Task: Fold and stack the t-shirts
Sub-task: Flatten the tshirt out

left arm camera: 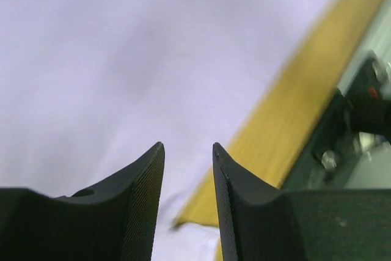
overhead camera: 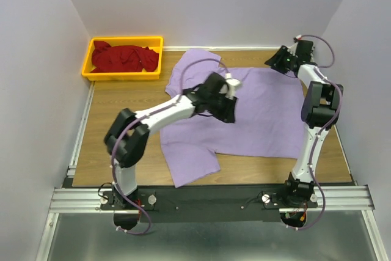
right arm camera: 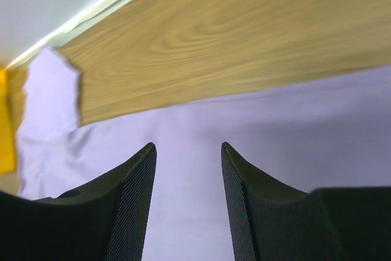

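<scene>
Top view overhead; wrist views close (all share lavender shirt (overhead camera: 269, 114))

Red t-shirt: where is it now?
Top view: the dark red t-shirt lies bunched inside the yellow bin at the far left corner of the table, apart from the lavender t-shirt spread mid-table.

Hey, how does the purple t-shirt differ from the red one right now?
The lavender t-shirt lies spread out on the table; the dark red t-shirt sits bunched inside the yellow bin. The lavender one shows its sleeves and outline; the red one is a crumpled heap with no clear shape. Both are soft cloth shirts, and neither is neatly folded.
</scene>
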{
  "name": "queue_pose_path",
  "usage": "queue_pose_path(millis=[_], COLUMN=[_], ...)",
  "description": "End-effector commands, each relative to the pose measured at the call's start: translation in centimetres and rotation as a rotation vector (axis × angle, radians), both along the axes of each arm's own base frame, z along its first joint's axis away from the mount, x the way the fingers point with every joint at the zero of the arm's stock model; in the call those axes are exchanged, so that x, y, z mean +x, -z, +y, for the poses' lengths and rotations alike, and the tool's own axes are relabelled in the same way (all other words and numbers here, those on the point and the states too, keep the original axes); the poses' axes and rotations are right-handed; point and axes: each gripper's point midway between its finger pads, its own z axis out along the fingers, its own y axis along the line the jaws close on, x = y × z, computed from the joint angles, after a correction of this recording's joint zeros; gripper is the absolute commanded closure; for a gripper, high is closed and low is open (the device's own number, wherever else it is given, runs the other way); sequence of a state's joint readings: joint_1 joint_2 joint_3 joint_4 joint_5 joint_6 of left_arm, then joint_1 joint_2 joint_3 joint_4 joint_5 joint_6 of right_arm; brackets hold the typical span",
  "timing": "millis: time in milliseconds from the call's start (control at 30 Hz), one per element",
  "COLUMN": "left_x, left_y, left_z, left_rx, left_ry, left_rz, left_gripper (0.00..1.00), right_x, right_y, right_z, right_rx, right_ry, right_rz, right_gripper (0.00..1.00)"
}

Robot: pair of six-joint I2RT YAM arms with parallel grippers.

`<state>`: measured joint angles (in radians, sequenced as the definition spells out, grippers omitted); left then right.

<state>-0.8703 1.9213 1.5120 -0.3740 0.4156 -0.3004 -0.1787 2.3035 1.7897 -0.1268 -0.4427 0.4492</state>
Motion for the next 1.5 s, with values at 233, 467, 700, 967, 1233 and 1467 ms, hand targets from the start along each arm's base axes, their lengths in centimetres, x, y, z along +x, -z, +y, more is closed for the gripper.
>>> queue_pose_path(millis=[233,467,700,967,1233,1467], left_x=[0.8,-0.8,-3.5,-7.3,-7.5,3.6], left_y=[6.5,9.7,11.5,13.1,11.9,2.3], left_z=[17.7,22.8,23.9,25.2,25.0,23.6], left_rx=[0.27,0.344,0.387,0.415,0.385,0.177], left_ry=[-0.381,-0.483,-0.469,-0.455,-0.466,-0.653], left_rz=[0.102,0.184,0.271,0.371,0.36,0.057], left_gripper=[0.55,0.57,0.59,0.6,0.6,0.59], right_x=[-1.2,-1.0,-0.2,0.7,1.0,0.1], right_y=[-0.7,2.5,5.8,8.1,5.9,1.0], right_z=[16.5,19.8,19.4,18.8,18.4,17.0], right_rx=[0.092,0.11,0.086,0.051,0.038,-0.016], right_ry=[-0.294,-0.336,-0.319,-0.291,-0.301,-0.296], right_rz=[0.006,0.046,0.074,0.085,0.041,-0.027], right_gripper=[0.46,0.46,0.46,0.46,0.46,0.45])
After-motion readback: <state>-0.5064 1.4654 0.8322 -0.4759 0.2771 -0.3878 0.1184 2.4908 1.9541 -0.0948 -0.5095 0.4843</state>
